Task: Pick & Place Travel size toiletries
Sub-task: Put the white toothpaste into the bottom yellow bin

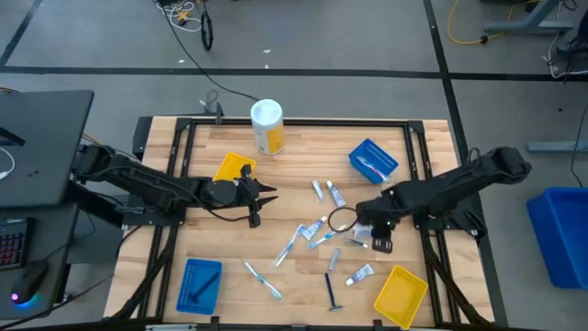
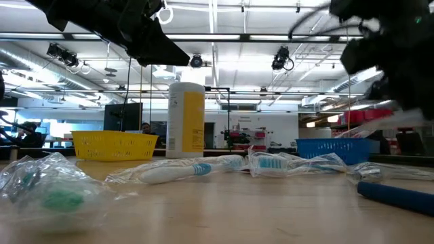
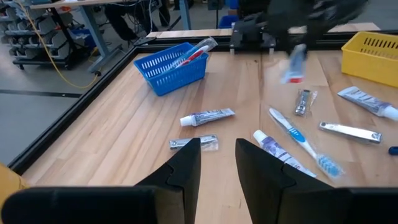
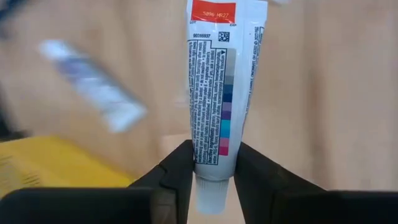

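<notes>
Between the fingers of the right gripper [image 4: 211, 171] sits a small white tube [image 4: 219, 93] with a red mark, pinched near its cap end and lifted clear of the table [image 1: 294, 280]. A second tube [image 4: 93, 84] lies blurred on the wood beyond it, with a yellow tray [image 1: 401, 295] just beside the gripper. Across from it, the left gripper [image 3: 217, 165] hovers with its fingers slightly apart and nothing between them; ahead of it lie scattered tubes, a toothbrush [image 3: 303, 140] and a blue tray [image 3: 171, 65].
</notes>
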